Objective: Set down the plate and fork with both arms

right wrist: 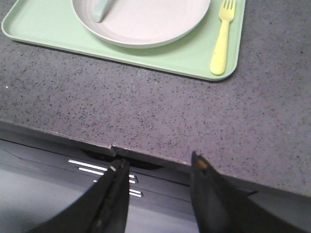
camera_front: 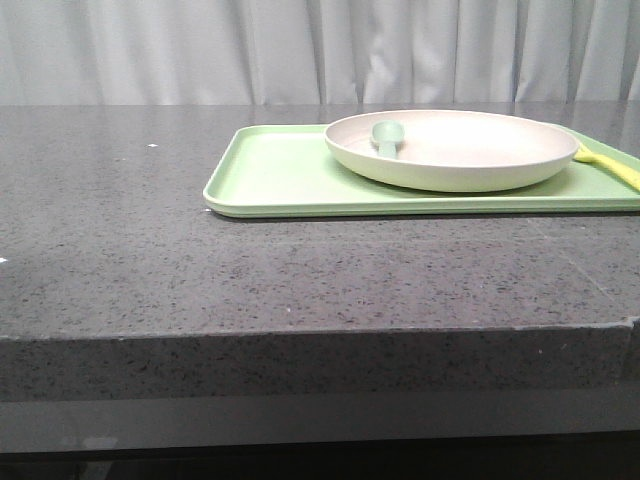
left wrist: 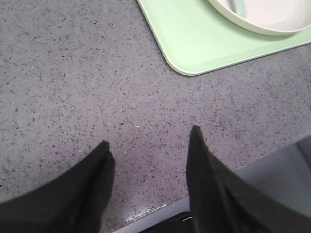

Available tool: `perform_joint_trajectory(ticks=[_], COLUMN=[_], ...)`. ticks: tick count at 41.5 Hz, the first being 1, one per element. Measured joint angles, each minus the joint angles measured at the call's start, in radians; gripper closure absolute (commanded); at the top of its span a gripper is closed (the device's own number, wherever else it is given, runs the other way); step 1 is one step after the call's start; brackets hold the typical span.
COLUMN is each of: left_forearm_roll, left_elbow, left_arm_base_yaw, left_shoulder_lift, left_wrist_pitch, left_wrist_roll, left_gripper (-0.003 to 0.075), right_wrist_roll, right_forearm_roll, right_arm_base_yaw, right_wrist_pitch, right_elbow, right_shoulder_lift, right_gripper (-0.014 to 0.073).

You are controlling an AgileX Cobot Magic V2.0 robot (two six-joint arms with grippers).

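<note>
The cream-white plate [camera_front: 455,147] rests on the light-green tray [camera_front: 270,185] at the right of the table; its rim also shows in the left wrist view [left wrist: 257,22] and the right wrist view [right wrist: 146,24]. The pale-yellow fork [right wrist: 222,36] lies flat on the tray just right of the plate, its handle end showing at the front view's right edge [camera_front: 610,165]. My left gripper [left wrist: 150,141] is open over the bare table's front edge, short of the tray's corner. My right gripper [right wrist: 158,162] is open at the table's front edge, well short of the fork. Neither arm shows in the front view.
A grey-green spoon [camera_front: 386,136] lies inside the plate at its left side. The speckled grey countertop [camera_front: 150,250] stretches left of and in front of the tray. Its front edge has a notch [right wrist: 112,145]. White curtains hang behind.
</note>
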Motion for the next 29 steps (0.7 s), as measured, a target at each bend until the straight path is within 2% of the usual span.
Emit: perform_joint_trajectory(ticks=[6, 8, 15, 17, 19, 29], left_forearm_roll=[0.047, 0.067, 0.147, 0.162, 0.171, 0.179], left_elbow=[0.000, 0.000, 0.000, 0.000, 0.000, 0.002], left_arm_base_yaw=[0.000, 0.000, 0.000, 0.000, 0.000, 0.000], left_shoulder_lift=[0.000, 0.000, 0.000, 0.000, 0.000, 0.000], left_wrist_pitch=[-0.002, -0.004, -0.034, -0.050, -0.064, -0.129], left_wrist_roll=[0.000, -0.010, -0.081, -0.091, -0.094, -0.101], left_gripper=[0.0447, 0.0491, 0.0703, 0.0737, 0.0738, 0.0738], right_wrist_roll=[0.000, 0.000, 0.000, 0.000, 0.000, 0.000], right_forearm_roll=[0.000, 0.000, 0.000, 0.000, 0.000, 0.004], right_arm_base_yaw=[0.000, 0.000, 0.000, 0.000, 0.000, 0.000], right_wrist_pitch=[-0.023, -0.029, -0.031, -0.031, -0.031, -0.056], right_elbow=[0.010, 0.012, 0.012, 0.012, 0.012, 0.012], right_shoulder_lift=[-0.030, -0.032, -0.032, -0.032, -0.032, -0.032], right_gripper=[0.0260, 0.0295, 0.0550, 0.0615, 0.0668, 0.0661])
